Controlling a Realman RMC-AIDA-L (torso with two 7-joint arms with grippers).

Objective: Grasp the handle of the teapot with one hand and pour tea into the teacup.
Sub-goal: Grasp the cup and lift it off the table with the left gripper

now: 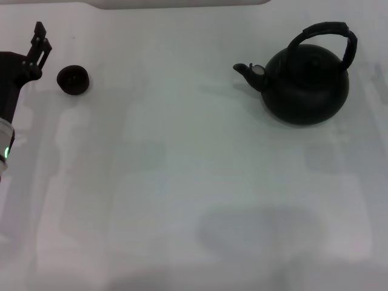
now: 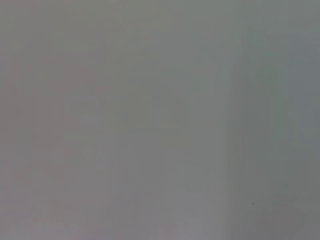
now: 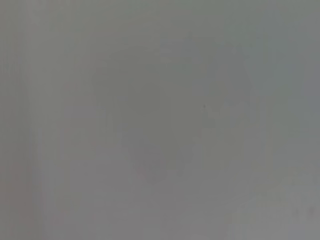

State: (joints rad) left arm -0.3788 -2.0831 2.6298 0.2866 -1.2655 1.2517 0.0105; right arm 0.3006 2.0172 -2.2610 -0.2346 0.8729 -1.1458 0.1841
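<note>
No text, label, brand, number or sign can be read anywhere, neither on the teapot, the teacup nor the bench.

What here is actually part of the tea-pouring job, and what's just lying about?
For the job:
teapot
handle
teacup
left gripper, beside the teacup

Lying about:
nothing besides the white table

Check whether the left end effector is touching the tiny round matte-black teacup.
Apart. The head view shows bare white table between the left end effector and the tiny round matte-black teacup.
</note>
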